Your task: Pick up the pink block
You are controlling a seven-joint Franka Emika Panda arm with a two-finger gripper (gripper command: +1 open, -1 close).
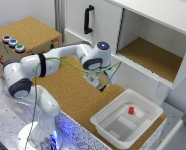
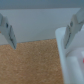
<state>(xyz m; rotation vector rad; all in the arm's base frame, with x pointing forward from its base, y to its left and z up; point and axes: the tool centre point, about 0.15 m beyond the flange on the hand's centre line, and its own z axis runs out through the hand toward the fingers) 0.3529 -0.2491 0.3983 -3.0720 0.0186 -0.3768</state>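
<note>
The pink block (image 1: 131, 110) is a tiny reddish-pink cube lying inside a white plastic bin (image 1: 104, 121) at the exterior view's right, near the front of the cork board. My gripper (image 1: 104, 83) hangs over the cork surface, above and to the exterior view's left of the bin, well apart from the block. In the wrist view the gripper (image 2: 40, 35) is open and empty, its two fingers (image 2: 7, 31) spread wide. The bin's white rim (image 2: 73, 60) shows at one edge there. The block is partly in sight at the wrist view's right edge.
A white cabinet (image 1: 158, 35) with an open, cork-floored compartment stands behind the gripper, with a black door handle (image 1: 88, 20). A cork-topped box with three coloured buttons (image 1: 13, 42) sits at the exterior view's left. The arm's base (image 1: 40, 137) stands on a perforated metal table.
</note>
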